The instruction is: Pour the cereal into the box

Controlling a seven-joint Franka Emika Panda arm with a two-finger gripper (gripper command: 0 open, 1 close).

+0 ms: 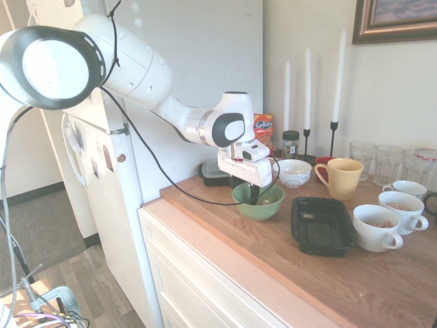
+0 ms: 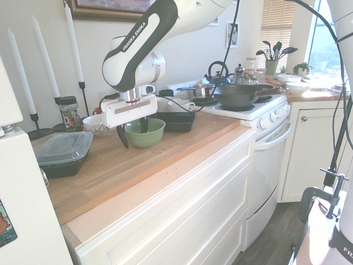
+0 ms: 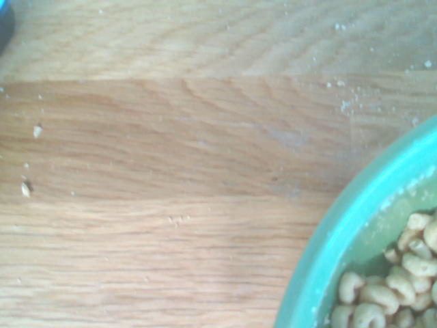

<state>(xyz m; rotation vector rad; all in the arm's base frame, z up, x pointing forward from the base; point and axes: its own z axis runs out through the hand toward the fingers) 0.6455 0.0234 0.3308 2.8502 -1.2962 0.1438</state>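
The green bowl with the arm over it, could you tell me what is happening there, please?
The white Franka arm holds its claw pointing down over the green bowl, one finger outside the rim and one inside, apart. Cereal is in the bowl. The black tray it should go into sits empty beside the bowl on the wooden counter, so nothing has been poured yet.

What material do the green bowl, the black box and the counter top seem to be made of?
Green bowl: probably glazed ceramic or plastic, since its surface looks smooth and evenly coloured. Black box: likely thin plastic, with a glossy rim that reflects light. Counter top: wood, with clear grain and joined planks, in a matte finish.
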